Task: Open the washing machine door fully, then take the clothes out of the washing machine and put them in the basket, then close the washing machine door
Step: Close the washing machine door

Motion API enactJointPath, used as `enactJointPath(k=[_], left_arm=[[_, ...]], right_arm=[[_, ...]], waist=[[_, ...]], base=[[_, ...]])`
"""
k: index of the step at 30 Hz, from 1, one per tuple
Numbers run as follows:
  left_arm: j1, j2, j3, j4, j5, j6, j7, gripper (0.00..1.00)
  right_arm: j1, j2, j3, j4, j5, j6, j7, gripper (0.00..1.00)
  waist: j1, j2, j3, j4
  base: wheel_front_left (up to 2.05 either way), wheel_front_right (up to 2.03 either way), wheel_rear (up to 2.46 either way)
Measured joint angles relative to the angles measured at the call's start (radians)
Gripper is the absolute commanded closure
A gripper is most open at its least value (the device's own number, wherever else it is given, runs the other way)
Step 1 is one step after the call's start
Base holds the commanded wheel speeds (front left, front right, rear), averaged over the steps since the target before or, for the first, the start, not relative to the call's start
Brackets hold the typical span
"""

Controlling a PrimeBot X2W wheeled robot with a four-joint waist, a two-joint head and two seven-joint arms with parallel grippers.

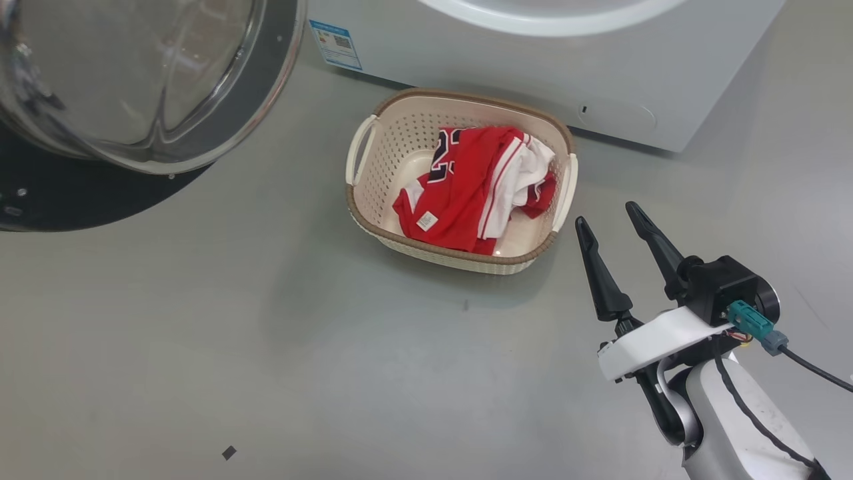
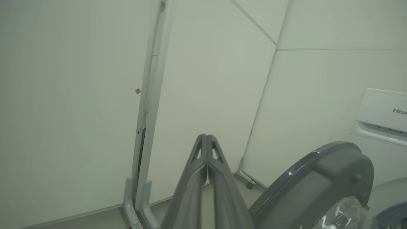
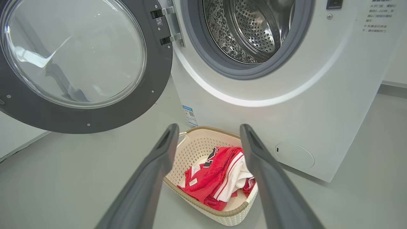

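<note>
Red clothes [image 1: 476,187] with white trim lie in the cream basket [image 1: 373,220] on the floor in front of the white washing machine [image 1: 533,73]. The washing machine door [image 1: 140,80] stands swung open at the upper left. In the right wrist view the door [image 3: 73,63] hangs wide open beside the bare steel drum [image 3: 251,28], above the basket [image 3: 197,146] and clothes [image 3: 219,175]. My right gripper [image 1: 608,217] hovers open and unladen just right of the basket, seen too as the right gripper [image 3: 208,130]. My left gripper [image 2: 206,137] is shut on nothing, near the door's dark edge [image 2: 318,178].
Pale wall panels [image 2: 79,95] with a grey upright post [image 2: 149,121] stand behind the left gripper. A blue sticker [image 1: 335,45] marks the washer's front, and a round flap [image 3: 294,155] sits low on it. Grey floor [image 1: 266,347] spreads around the basket.
</note>
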Motion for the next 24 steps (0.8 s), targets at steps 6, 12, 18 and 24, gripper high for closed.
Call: enactJointPath(k=[6, 12, 18, 24], left_arm=[[-0.102, 0.012, 0.131, 0.175, -0.159, 0.086, 0.136, 1.0], [-0.205, 0.017, 0.236, 0.314, -0.296, 0.182, 0.244, 1.0], [-0.282, 0.034, 0.303, 0.401, -0.361, 0.196, 0.309, 1.0], [-0.316, 0.043, 0.3, 0.481, -0.37, 0.198, 0.368, 1.0]], right_arm=[[-0.013, 0.002, 0.005, 0.005, 0.0, 0.001, 0.0, 0.0], [-0.025, 0.005, 0.007, 0.013, 0.0, 0.001, -0.002, 0.0], [-0.029, 0.008, 0.008, 0.021, 0.001, 0.001, -0.01, 0.0], [-0.029, 0.01, 0.006, 0.026, 0.002, 0.001, -0.015, 0.0]], waist=[[0.0, 0.0, 0.025, -0.058], [0.0, 0.0, 0.039, -0.109], [0.0, 0.0, 0.043, -0.145], [0.0, 0.0, 0.043, -0.16]], base=[[0.0, 0.0, 0.0], [0.0, 0.0, 0.0], [0.0, 0.0, 0.0], [0.0, 0.0, 0.0]])
